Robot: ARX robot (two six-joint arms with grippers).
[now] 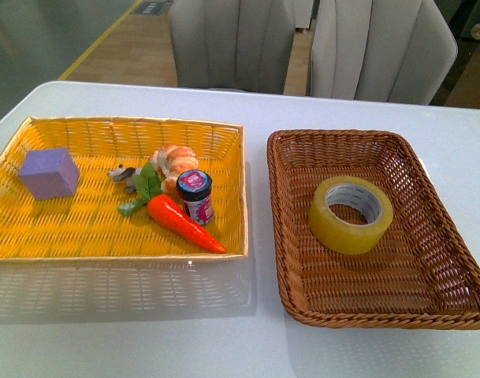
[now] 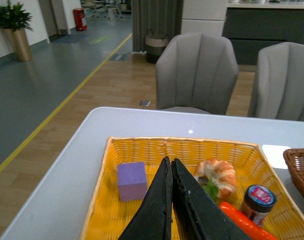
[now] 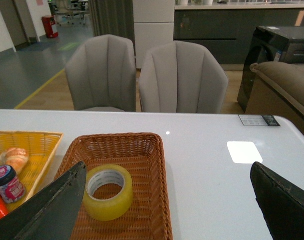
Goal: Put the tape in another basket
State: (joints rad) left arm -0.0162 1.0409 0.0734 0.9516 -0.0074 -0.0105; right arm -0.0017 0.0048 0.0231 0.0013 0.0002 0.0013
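Observation:
The tape (image 1: 351, 214), a yellowish roll with a white core, lies flat inside the dark brown wicker basket (image 1: 303, 150) on the right of the white table. It also shows in the right wrist view (image 3: 108, 192), in the same basket (image 3: 152, 150). My right gripper (image 3: 167, 172) is open wide and empty, hanging above the table on the near side of the tape; one finger (image 3: 52, 205) overlaps the roll's edge in that view. My left gripper (image 2: 169, 165) is shut and empty, above the yellow basket (image 2: 181, 145). Neither arm shows in the front view.
The yellow woven basket (image 1: 216, 134) on the left holds a purple cube (image 1: 49, 172), a carrot (image 1: 182, 221), a small jar (image 1: 196, 195), a shrimp toy (image 1: 175, 164) and a small figure (image 1: 126, 175). Two grey chairs (image 1: 303, 47) stand behind the table.

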